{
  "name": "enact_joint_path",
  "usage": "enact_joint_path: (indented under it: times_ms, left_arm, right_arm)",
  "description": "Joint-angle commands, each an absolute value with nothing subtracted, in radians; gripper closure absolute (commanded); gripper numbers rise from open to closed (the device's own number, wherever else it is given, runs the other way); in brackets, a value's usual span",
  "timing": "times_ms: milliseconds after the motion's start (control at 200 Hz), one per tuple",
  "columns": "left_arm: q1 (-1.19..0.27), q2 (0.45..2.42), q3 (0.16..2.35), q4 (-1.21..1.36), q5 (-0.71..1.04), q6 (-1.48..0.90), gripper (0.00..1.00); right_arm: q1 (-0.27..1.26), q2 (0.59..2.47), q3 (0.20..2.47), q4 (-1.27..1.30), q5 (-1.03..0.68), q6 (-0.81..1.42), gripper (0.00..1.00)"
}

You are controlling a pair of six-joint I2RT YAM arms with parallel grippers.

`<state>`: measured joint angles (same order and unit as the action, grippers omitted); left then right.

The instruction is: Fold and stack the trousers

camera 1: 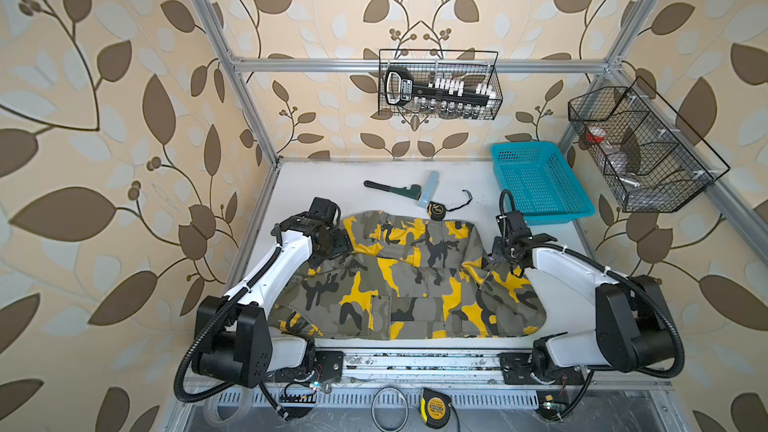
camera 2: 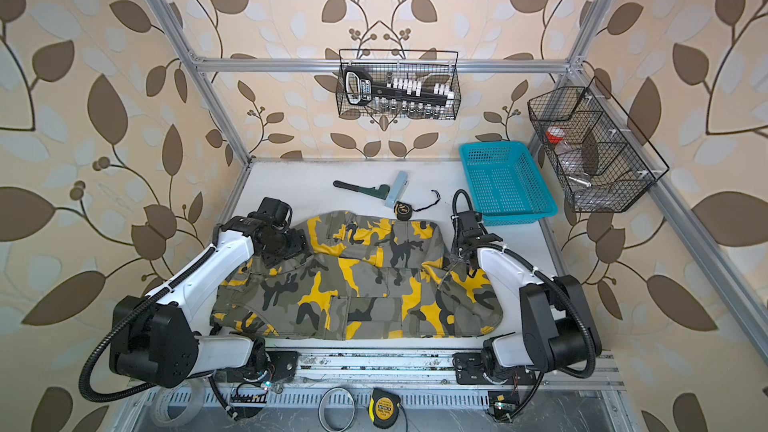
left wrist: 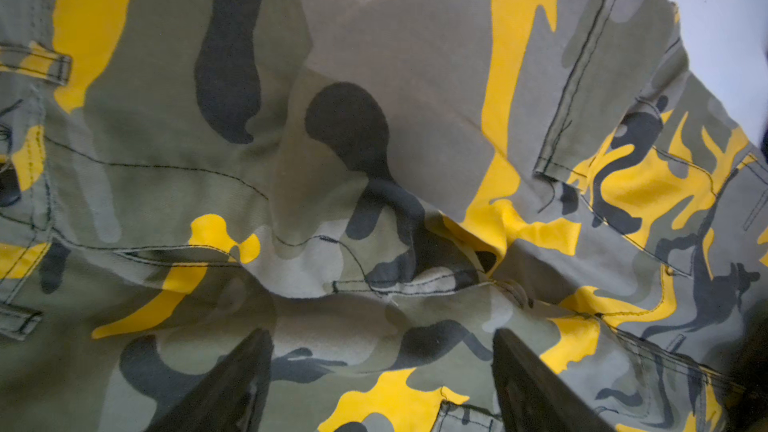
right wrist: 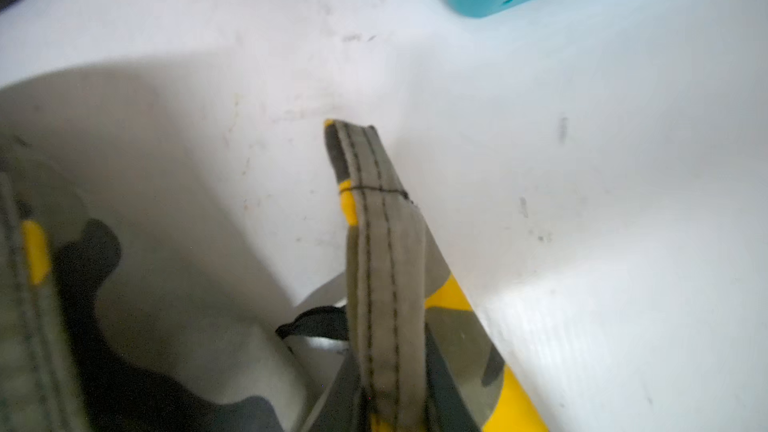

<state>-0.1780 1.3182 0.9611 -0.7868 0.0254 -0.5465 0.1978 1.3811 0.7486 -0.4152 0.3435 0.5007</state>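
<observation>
Right end effector (camera 1: pixel 496 258) pinches the trousers (camera 1: pixel 407 284); left end effector (left wrist: pixel 382 371) spread over them.

Olive-grey, black and yellow camouflage trousers (camera 1: pixel 407 280), turquoise basket (camera 1: pixel 540 184), white table (camera 1: pixel 332 184), leaf-patterned wallpaper (camera 1: pixel 124 118)

trousers (camera 1: pixel 407 280): matt woven cloth | basket (camera 1: pixel 521 145): perf. plastic | table (camera 1: pixel 332 184): matt wht

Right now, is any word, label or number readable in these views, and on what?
Nothing is readable.
Label on the black tool in the wire basket: white lettering, too blurred.
Label on the yellow tape measure: print too small.
Emblem on the black tape measure: too small.
</observation>
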Motion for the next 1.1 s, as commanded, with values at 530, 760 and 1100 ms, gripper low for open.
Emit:
enact_joint_path:
  times_ms: [530,760,1100]
  left_arm:
    - [-0.188,1.428,0.976,-0.747,0.017,-0.555,0.17]
    - [-0.187,1.415,0.980,-0.751,0.007,-0.550,0.17]
    - [-0.187,1.431,1.001,-0.756,0.017,-0.532,0.17]
  right_arm:
    - [-0.418,0.986,0.534,-0.678,0.477,0.742,0.87]
    - [-0.459,1.122,0.636,-0.642,0.602,0.726,0.70]
    - [-0.250,0.991,0.812,-0.699,0.557,0.626,0.26]
